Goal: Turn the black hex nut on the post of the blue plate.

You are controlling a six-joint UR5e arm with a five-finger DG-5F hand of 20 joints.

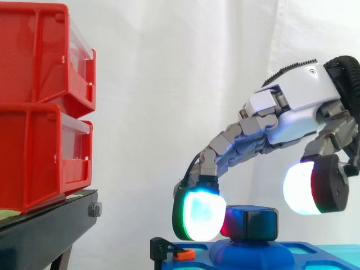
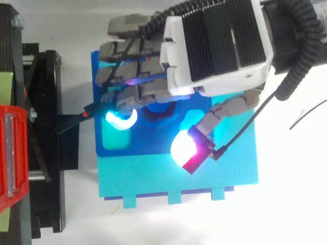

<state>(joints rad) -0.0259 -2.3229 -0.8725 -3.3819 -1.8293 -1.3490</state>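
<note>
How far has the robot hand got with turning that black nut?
Reaching looks done: the robot hand arches over the black hex nut on the blue plate. In hand: getting a grip; one fingertip pad sits close at the nut's left, the thumb pad hangs up and right, clear of it. Left: closing on it and the turning itself.

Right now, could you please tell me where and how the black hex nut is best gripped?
Probably by its flat side faces, pinched from above: the black hex nut sits upright and proud on the blue plate, sides exposed, with the robot hand overhead.
</note>
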